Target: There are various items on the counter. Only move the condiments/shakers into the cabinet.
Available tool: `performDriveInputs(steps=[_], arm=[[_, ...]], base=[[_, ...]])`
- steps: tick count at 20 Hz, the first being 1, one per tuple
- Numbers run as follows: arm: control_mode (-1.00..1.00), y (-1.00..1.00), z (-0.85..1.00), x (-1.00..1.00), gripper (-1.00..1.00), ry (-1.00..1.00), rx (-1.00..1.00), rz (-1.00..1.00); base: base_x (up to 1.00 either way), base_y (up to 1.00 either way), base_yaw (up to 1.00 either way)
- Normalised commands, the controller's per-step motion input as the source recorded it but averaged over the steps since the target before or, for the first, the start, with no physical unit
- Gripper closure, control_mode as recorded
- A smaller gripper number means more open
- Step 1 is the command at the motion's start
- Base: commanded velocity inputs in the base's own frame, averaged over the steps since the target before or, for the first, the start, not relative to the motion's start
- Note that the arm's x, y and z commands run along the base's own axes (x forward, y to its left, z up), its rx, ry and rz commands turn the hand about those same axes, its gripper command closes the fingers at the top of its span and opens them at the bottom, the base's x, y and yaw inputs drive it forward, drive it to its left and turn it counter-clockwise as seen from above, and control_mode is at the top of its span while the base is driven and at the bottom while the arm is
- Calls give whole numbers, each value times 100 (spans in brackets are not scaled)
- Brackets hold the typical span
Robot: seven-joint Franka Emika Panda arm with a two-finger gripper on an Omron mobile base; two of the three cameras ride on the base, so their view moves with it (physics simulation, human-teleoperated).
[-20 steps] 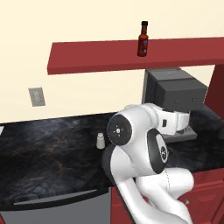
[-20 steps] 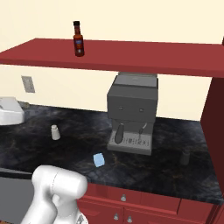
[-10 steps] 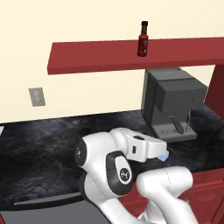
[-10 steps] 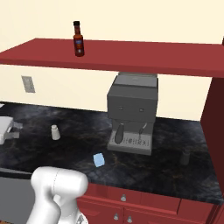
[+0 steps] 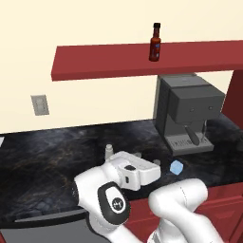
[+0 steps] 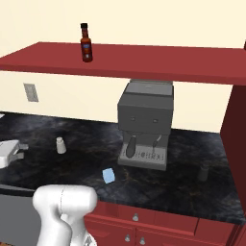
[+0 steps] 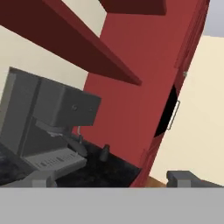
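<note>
The slim red sauce bottle (image 5: pixel 154 42) (image 6: pixel 86 43) stands on the lower shelf of the long dark red cabinet (image 5: pixel 118 61) (image 6: pixel 153 62). On the black counter (image 5: pixel 47 156) (image 6: pixel 182 192), the whitish shaker (image 5: pixel 109 152) (image 6: pixel 61 145) stands upright just behind my hand. The black shaker (image 6: pixel 203 173) (image 7: pixel 105 153) stands to the right of the coffee machine, beside a tall red panel. A light-blue block (image 5: pixel 176 167) (image 6: pixel 109 176) lies near the front edge. My gripper (image 5: pixel 148 159) (image 6: pixel 19 149) (image 7: pixel 111 181) hovers low over the counter, open, with nothing between its fingers.
The big grey coffee machine (image 5: pixel 190 114) (image 6: pixel 144 125) (image 7: pixel 43 127) stands under the cabinet. A tall red side panel (image 6: pixel 235 144) (image 7: pixel 135 87) closes the counter's right end. A wall outlet (image 5: pixel 40 105) sits at the left. Red lower cupboards (image 6: pixel 153 230) run below the counter.
The arm has swung left and down, carrying the hand from beside the coffee machine to low over the counter by the whitish shaker. The jaws stayed open; no item moved.
</note>
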Motion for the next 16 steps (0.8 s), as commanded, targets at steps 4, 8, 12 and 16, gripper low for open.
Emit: performDriveInputs(steps=[4, 8, 12, 16], arm=[[-100, 29, -29, 9, -100, 0, 0, 9], [-100, 23, -18, 22, -100, 0, 4, 13], [-100, 16, -2, 44, -100, 0, 20, 8], [-100, 24, -7, 58, -100, 0, 24, 5]], base=[[0, 0, 0], [0, 0, 0], [0, 0, 0], [0, 0, 0]])
